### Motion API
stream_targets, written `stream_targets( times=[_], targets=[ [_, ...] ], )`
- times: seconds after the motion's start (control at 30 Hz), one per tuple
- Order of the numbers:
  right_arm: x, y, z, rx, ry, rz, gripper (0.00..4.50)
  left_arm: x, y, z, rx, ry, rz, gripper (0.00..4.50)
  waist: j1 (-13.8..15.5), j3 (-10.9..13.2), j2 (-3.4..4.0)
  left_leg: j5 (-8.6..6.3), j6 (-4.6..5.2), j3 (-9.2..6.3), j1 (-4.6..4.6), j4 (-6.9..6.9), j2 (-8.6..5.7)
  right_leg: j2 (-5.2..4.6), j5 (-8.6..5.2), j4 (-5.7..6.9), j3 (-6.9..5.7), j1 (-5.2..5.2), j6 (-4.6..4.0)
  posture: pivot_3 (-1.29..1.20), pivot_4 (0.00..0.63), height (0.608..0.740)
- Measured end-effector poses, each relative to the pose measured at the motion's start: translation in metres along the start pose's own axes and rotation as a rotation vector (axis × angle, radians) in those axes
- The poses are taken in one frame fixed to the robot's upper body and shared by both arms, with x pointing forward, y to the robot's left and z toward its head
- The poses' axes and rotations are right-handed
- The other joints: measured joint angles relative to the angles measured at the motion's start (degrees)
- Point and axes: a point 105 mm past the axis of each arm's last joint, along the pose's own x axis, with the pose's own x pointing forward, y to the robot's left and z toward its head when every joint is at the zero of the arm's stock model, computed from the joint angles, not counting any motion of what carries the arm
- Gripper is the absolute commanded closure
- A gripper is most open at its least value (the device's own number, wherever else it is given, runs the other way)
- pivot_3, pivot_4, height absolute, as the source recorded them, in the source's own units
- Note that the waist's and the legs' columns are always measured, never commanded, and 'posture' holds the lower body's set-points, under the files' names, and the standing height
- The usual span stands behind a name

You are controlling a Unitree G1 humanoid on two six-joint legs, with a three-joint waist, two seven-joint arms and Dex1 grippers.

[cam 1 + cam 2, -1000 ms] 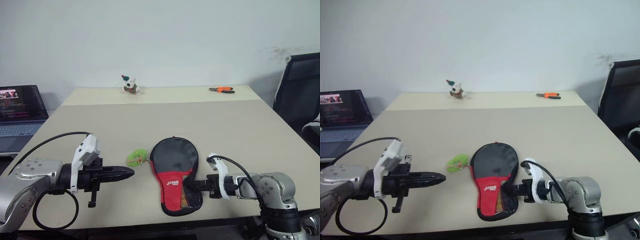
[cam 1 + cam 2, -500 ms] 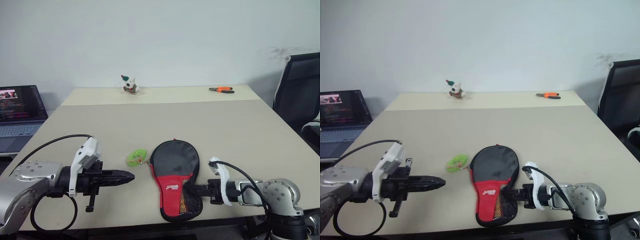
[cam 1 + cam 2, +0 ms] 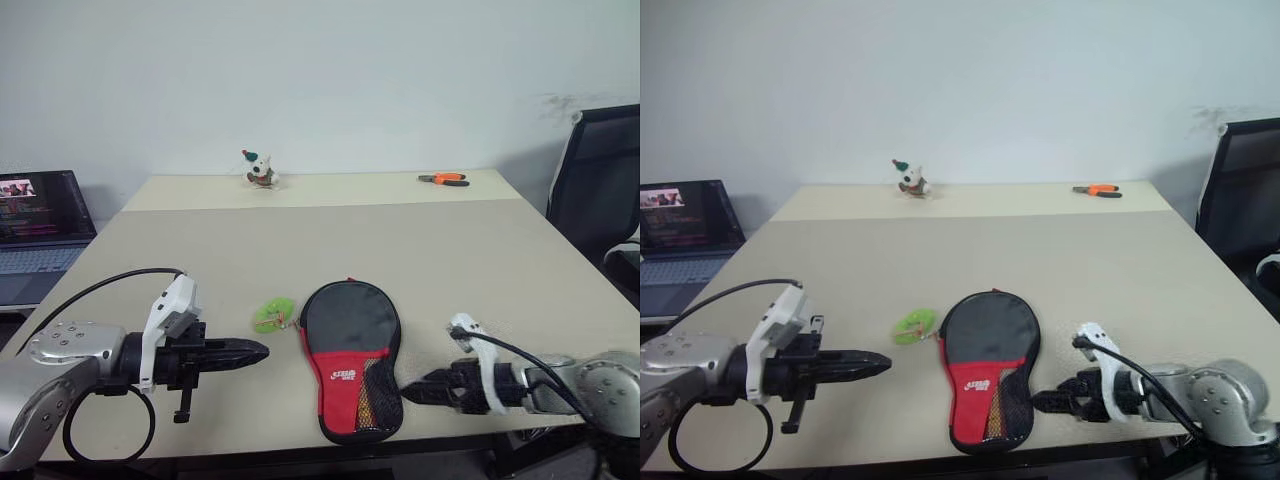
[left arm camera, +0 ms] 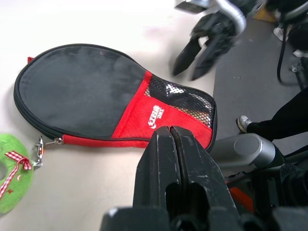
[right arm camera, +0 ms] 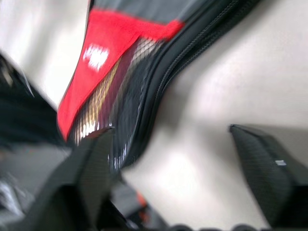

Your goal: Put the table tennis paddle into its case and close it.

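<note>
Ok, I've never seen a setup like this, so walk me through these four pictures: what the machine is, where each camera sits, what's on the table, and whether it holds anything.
This is a two-armed humanoid robot at a beige table. Two pictures come from the cameras in its head, looking down over both arms. The other two come from a camera on each wrist, looking along that arm's fingers.

On the table lies the black and red case, zipped shut, with a green pull tag beside it. Farther back stand a small toy figure and orange-handled pliers. A laptop sits off to the left, an office chair to the right.

The left gripper is shut and empty. The right gripper is open beside the case's narrow end, holding nothing.
</note>
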Motion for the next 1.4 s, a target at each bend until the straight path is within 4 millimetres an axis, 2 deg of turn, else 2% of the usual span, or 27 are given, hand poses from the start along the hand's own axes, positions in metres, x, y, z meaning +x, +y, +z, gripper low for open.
stream_targets(
  times=[0.07, 0.17, 0.23, 0.27, 0.3, 0.4, 0.53, 0.7, 0.73, 0.83, 0.97, 1.03, 1.13, 1.27, 1.4],
  targets=[
    [-0.003, 0.008, 0.02, -0.116, -0.079, 0.057, 0.03, -0.001, 0.002, -0.002, -0.003, -0.003, 0.02, 4.5, -0.2, 0.02, -0.05, 0.0, 0.0, 0.01, 0.04, 0.01, 0.08, 0.11, 0.0, -0.02, 0.03, 0.02, 0.0, 0.0, 0.15, 0.74],
    [0.001, 0.026, 0.071, -0.3, -0.263, 0.132, 0.03, -0.002, 0.013, -0.004, -0.013, -0.015, 0.096, 4.5, -0.65, 0.05, -0.04, 0.0, 0.0, -0.01, 0.08, 0.04, 0.12, 0.21, 0.0, 0.03, 0.08, 0.02, -0.01, 0.0, 0.15, 0.74],
    [0.011, 0.031, 0.084, -0.377, -0.305, 0.142, 0.03, -0.004, 0.024, -0.007, -0.017, -0.016, 0.169, 4.5, -0.38, 0.02, -0.11, 0.0, 0.0, -0.02, 0.07, 0.04, 0.14, 0.21, -0.01, 0.02, -0.04, 0.05, -0.04, 0.0, 0.15, 0.74],
    [0.021, 0.032, 0.084, -0.394, -0.306, 0.154, 0.03, -0.005, 0.029, -0.009, -0.02, -0.012, 0.204, 4.5, -0.26, 0.01, -0.12, 0.0, 0.0, -0.03, 0.04, 0.04, 0.14, 0.21, -0.02, 0.02, -0.04, 0.05, -0.06, 0.0, 0.15, 0.74],
    [0.032, 0.033, 0.081, -0.4, -0.293, 0.169, 0.01, -0.005, 0.032, -0.011, -0.026, -0.01, 0.229, 4.31, -0.11, 0.02, -0.11, 0.0, 0.0, -0.04, 0.01, 0.04, 0.14, 0.18, 0.0, 0.01, -0.02, 0.03, -0.1, 0.0, 0.15, 0.74],
    [0.06, 0.036, 0.072, -0.417, -0.266, 0.201, 0.0, -0.004, 0.041, -0.017, -0.016, 0.001, 0.292, 3.56, 0.45, 0.02, -0.11, 0.0, -0.01, -0.07, -0.15, 0.04, 0.11, -0.09, 0.12, 0.04, 0.0, -0.12, -0.27, 0.0, 0.15, 0.74],
    [0.08, 0.031, 0.068, -0.459, -0.261, 0.187, 0.0, -0.004, 0.061, -0.017, 0.008, -0.022, 0.416, 2.11, 0.99, 0.02, -0.11, 0.0, -0.02, -0.1, -0.3, 0.06, 0.08, -0.42, 0.12, 0.07, -0.05, -0.22, -0.18, 0.0, 0.15, 0.74],
    [0.087, 0.025, 0.065, -0.499, -0.249, 0.17, 0.0, 0.003, 0.076, -0.024, -0.019, -0.027, 0.494, 0.29, 1.07, 0.02, -0.12, 0.0, -0.02, -0.14, -0.51, 0.13, 0.03, -0.48, 0.15, 0.12, -0.09, -0.39, -0.13, 0.0, 0.15, 0.74],
    [0.087, 0.025, 0.065, -0.504, -0.248, 0.167, 0.0, 0.005, 0.078, -0.025, -0.024, -0.025, 0.503, 0.05, 1.06, 0.02, -0.12, 0.0, -0.02, -0.15, -0.54, 0.16, 0.03, -0.48, 0.16, 0.13, -0.1, -0.42, -0.14, 0.0, 0.15, 0.74],
    [0.088, 0.026, 0.065, -0.513, -0.248, 0.171, 0.0, 0.013, 0.091, -0.027, -0.051, -0.036, 0.55, 0.05, 1.07, 0.02, -0.12, 0.0, -0.02, -0.19, -0.58, 0.17, -0.01, -0.48, 0.16, 0.14, -0.16, -0.43, -0.15, 0.0, 0.15, 0.74],
    [0.089, 0.023, 0.064, -0.528, -0.242, 0.151, 0.0, 0.02, 0.123, -0.035, -0.108, -0.01, 0.659, 0.05, 1.07, 0.0, -0.14, 0.0, -0.02, -0.22, -0.61, 0.22, -0.1, -0.42, 0.17, 0.16, -0.23, -0.43, -0.16, 0.0, 0.15, 0.74],
    [0.089, 0.021, 0.064, -0.531, -0.237, 0.137, 0.0, 0.026, 0.13, -0.039, -0.133, 0.014, 0.657, 0.05, 1.01, 0.0, -0.14, 0.0, -0.02, -0.22, -0.68, 0.22, -0.1, -0.42, 0.17, 0.15, -0.21, -0.49, -0.16, 0.0, 0.15, 0.74],
    [0.091, 0.02, 0.062, -0.527, -0.236, 0.127, 0.0, 0.04, 0.133, -0.043, -0.173, 0.037, 0.608, 0.05, 0.93, 0.0, -0.14, 0.01, -0.03, -0.22, -0.78, 0.22, -0.1, -0.43, 0.18, 0.14, -0.23, -0.56, -0.15, 0.0, 0.15, 0.74],
    [0.093, 0.02, 0.061, -0.518, -0.242, 0.116, 0.0, 0.059, 0.127, -0.055, -0.206, 0.095, 0.503, 0.05, 0.92, 0.0, -0.14, 0.01, -0.04, -0.22, -0.78, 0.22, -0.09, -0.44, 0.18, 0.15, -0.25, -0.56, -0.16, 0.0, 0.15, 0.74],
    [0.093, 0.02, 0.06, -0.509, -0.244, 0.108, 0.0, 0.065, 0.123, -0.061, -0.215, 0.127, 0.451, 0.05, 0.95, 0.0, -0.14, 0.01, -0.04, -0.25, -0.78, 0.24, -0.09, -0.44, 0.18, 0.17, -0.27, -0.56, -0.17, 0.0, 0.15, 0.74]
  ],
)
